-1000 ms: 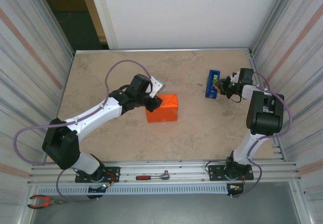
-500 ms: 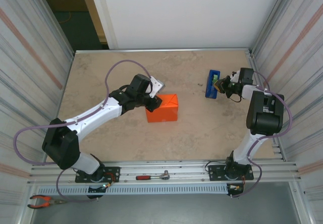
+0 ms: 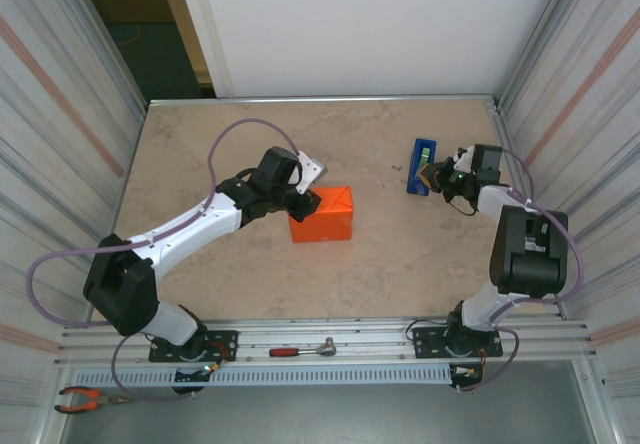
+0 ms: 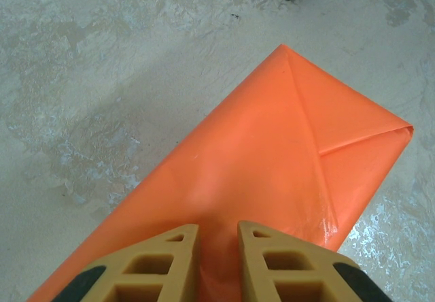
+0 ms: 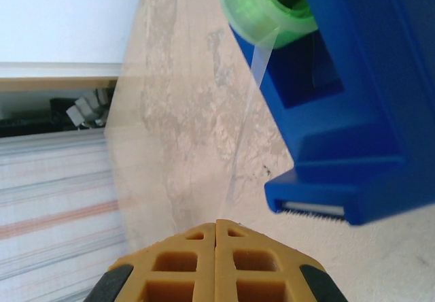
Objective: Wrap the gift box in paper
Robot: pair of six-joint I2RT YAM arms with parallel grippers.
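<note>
From above, the gift box (image 3: 325, 216) lies near the middle of the desk (image 3: 250, 284), covered all over in the orange paper (image 3: 338, 202). The left hand (image 3: 301, 204) is at the left end of the box. The right hand (image 3: 437, 175) is well apart from the box, just beside a blue tape dispenser (image 3: 421, 166) on the right side of the desk.

From the left wrist, the two tan fingers (image 4: 272, 264) stand close together with only a narrow gap, low over the box, and the paper shows between them. Whether they really pinch it, I cannot tell. On the top of the box the paper is folded flat into a triangle, with clean creases.

From the right wrist, the fingers of the right hand (image 5: 217, 222) are pressed together with no gap. A tape strip (image 5: 259, 60), clear and thin, runs from the green roll (image 5: 268, 3) in the dispenser down to the place where the fingertips meet – the hand is gripping its end.
</note>
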